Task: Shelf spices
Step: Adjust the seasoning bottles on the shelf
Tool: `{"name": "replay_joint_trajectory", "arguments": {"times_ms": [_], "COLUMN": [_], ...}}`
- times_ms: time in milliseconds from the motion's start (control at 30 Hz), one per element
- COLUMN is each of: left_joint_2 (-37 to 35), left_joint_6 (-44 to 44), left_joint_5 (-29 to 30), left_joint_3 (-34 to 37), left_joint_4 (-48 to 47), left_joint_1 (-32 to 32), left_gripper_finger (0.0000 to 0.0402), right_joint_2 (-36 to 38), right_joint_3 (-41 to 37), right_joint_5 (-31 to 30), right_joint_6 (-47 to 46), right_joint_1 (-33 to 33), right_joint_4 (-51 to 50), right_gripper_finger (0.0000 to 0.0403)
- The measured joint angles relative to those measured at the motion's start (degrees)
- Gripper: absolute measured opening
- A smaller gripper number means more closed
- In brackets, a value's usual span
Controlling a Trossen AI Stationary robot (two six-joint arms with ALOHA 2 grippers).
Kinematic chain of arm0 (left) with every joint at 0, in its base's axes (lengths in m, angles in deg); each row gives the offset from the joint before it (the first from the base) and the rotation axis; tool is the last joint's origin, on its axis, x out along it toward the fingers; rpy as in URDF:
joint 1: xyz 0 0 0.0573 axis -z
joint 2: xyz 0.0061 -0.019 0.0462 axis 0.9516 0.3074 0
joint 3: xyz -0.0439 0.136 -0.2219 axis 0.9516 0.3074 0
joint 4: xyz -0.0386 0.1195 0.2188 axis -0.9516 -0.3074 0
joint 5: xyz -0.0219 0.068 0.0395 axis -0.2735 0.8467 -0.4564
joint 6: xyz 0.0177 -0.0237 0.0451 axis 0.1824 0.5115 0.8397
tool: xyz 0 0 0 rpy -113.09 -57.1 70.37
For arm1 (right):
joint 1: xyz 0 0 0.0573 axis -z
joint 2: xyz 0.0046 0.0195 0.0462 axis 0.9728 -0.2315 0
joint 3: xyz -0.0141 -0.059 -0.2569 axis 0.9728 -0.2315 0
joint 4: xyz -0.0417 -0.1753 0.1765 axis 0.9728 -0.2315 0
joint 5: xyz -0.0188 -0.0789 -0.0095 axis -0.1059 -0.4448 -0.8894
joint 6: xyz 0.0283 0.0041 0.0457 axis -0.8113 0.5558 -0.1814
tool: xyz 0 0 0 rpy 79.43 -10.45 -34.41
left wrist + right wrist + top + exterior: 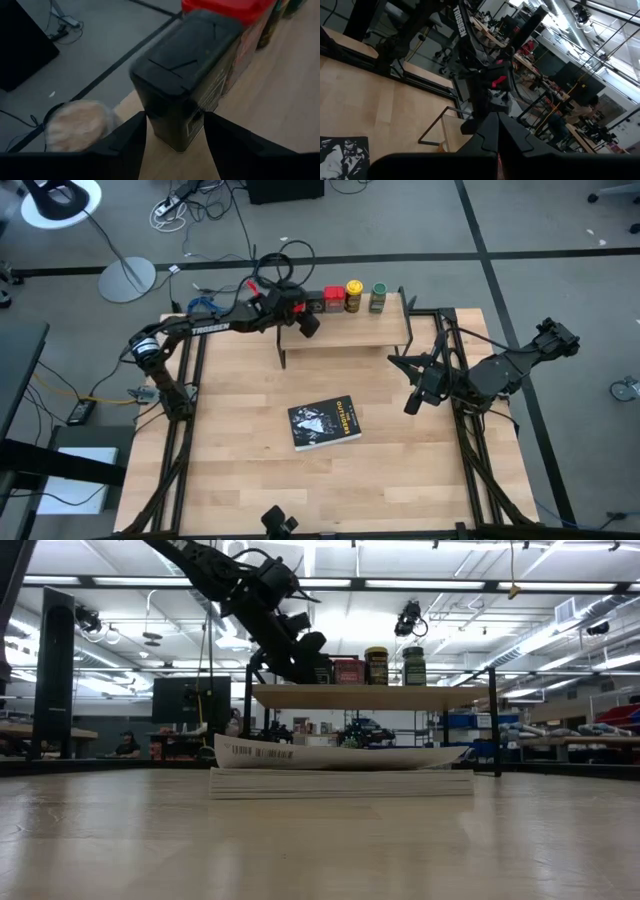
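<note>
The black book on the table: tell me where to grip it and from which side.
Take the black book by a short edge, coming in from above with one finger slid under: it lies flat and thin, its cover bowed up off the pages. The right gripper, shut and idle, is nearer than the left gripper at the shelf.

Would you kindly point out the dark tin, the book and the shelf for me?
dark tin (pixel 182 82), left wrist view, on its black lid.
book (pixel 324 422), high view, middle of its cover.
shelf (pixel 350 328), high view, bare plank in front of the jars.
</note>
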Motion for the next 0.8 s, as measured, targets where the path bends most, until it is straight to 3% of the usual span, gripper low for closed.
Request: {"name": "replay_joint_trajectory", "arguments": {"times_ms": [467,800], "left_joint_2": [1.0,0.9], "left_joint_6": [3.6,4.7], "left_joint_5": [0.3,2.5], "left_joint_3": [-6.7,-6.8], "left_joint_4": [-7.8,-9.8], "left_joint_1": [2.2,2.1], "left_gripper_finger": [0.0201,0.0201], "right_joint_2": [0.0,0.0], "right_joint_3": [0.0,0.0], "right_joint_5": [0.0,0.0], "right_joint_6": [0.0,0.0], "right_joint_1": [0.0,0.0], "right_joint_4": [-0.6,-0.7], "right_gripper_finger": [0.0000,0.0000]}}
